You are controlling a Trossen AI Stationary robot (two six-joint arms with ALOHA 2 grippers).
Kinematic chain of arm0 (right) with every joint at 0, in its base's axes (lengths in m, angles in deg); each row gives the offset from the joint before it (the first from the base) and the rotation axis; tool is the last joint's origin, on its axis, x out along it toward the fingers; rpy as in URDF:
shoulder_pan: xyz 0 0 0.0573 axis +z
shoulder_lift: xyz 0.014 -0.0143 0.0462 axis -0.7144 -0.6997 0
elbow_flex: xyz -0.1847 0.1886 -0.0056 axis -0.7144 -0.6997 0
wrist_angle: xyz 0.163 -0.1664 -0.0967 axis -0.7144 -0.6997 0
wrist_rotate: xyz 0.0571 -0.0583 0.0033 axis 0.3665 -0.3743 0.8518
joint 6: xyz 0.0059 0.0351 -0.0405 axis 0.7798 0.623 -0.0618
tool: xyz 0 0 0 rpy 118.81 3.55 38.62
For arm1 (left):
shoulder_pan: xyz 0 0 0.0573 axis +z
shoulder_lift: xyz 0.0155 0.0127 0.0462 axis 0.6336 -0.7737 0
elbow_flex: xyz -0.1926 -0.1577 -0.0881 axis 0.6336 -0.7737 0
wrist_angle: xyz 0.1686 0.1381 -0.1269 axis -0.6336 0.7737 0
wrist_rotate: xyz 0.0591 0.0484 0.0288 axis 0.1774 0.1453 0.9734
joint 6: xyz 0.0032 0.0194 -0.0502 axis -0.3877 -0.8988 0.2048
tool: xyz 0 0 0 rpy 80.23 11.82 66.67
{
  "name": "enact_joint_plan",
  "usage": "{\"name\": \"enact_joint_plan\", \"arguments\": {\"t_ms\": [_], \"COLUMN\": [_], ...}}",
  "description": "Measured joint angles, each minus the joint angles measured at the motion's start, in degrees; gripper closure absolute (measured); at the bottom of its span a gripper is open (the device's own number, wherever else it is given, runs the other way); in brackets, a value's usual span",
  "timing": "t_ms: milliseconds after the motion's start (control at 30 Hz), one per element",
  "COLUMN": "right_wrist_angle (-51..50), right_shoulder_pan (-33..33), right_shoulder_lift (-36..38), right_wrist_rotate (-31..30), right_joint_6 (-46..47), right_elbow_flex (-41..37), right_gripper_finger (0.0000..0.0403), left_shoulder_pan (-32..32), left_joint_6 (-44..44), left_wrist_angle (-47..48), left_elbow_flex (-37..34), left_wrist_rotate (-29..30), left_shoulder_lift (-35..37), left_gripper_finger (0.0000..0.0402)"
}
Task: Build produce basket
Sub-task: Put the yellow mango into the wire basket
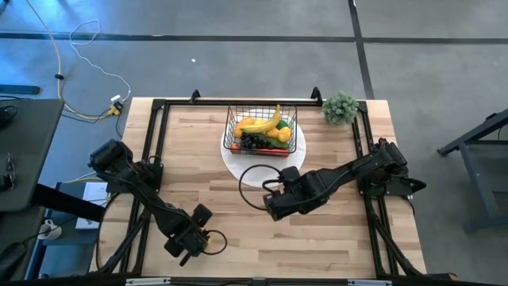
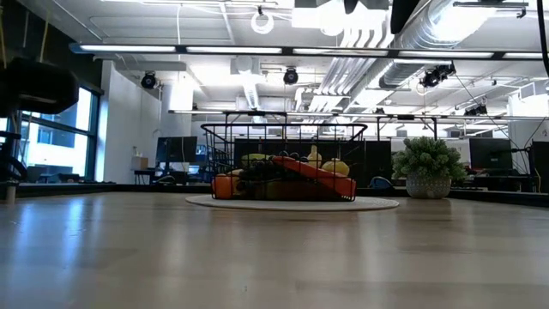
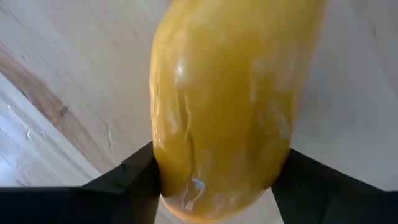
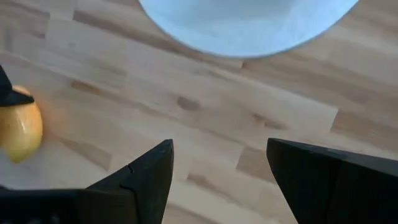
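The black wire basket (image 1: 262, 131) stands on a round white disc (image 1: 258, 163) at the table's far middle. In it lie a yellow banana (image 1: 266, 123), dark grapes (image 1: 251, 141) and other produce. My left gripper (image 1: 189, 241) points down near the table's front left, shut on a yellow lemon (image 3: 224, 106). The high view hides the lemon under the gripper. The right wrist view shows that lemon (image 4: 18, 130) low on the wood. My right gripper (image 4: 217, 162) hovers open over bare wood just near of the disc, nothing between its fingers. My left gripper pinches the lemon between its two fingers, one on each of its opposite sides (image 3: 163, 155), near one end. The fingers come from above, pointing down, and lie across the lemon. The lemon appears to lie on the table top.
A bushy green plant (image 1: 341, 107) in a pot stands at the far right corner. A black frame (image 1: 155, 143) runs along the table's left, right and far edges. Bare wood lies between the two grippers and along the front.
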Motion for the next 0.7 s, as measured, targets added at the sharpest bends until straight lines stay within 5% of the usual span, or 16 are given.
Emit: {"name": "enact_joint_plan", "arguments": {"t_ms": [467,700], "right_wrist_angle": [-4.5,-4.77], "right_shoulder_pan": [-2.87,-8.32], "right_shoulder_lift": [0.0,0.0], "right_wrist_rotate": [-11.19,-12.39], "right_joint_6": [5.92,-3.24], "right_elbow_flex": [-0.01,-0.02], "right_gripper_finger": [0.0164,0.0164], "left_shoulder_pan": [6.69,16.41], "left_joint_6": [-2.18,-2.35], "left_wrist_angle": [0.77,0.89], "left_elbow_flex": [-0.06,-0.06], "left_wrist_rotate": [3.29,7.69], "left_shoulder_lift": [10.01,17.29], "left_gripper_finger": [0.0173,0.0173]}}
